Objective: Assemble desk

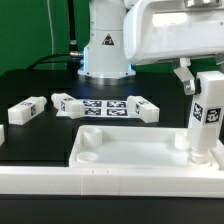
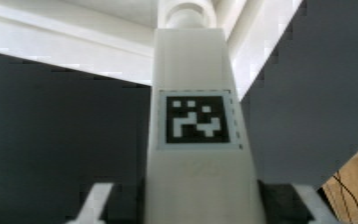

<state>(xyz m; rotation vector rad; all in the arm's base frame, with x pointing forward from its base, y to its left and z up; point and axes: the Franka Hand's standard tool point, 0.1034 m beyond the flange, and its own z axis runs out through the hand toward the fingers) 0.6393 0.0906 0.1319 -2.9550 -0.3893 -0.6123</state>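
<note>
The claw [image 1: 203, 85] was closed on one leg [image 1: 207, 118], which it held upright. The leg's lower end sat at the corner socket of the slab [image 1: 120, 158] on the exterior view's right. In the wrist view, the fingers [image 2: 98, 205] pressed both sides of the tagged leg [image 2: 197, 90]. Loose legs [image 1: 25, 110] lay on the black table [image 1: 40, 140] behind the slab, near the marker board [image 1: 105, 106].

Bright, even light (wrist view blurred)
</note>
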